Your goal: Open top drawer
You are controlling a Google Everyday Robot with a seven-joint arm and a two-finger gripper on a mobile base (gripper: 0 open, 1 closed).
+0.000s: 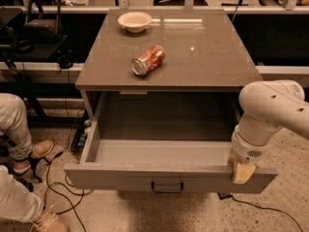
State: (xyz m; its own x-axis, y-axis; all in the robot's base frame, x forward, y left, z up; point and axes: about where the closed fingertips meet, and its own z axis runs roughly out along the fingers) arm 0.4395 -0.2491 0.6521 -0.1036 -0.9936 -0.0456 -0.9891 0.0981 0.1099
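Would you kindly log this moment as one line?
top drawer open | pincer at its front's right end | can on cabinet top

Pincer (pixel 243 170) at top drawer (pixel 120 177) right front rim, largely hidden under wrist (pixel 251 146).
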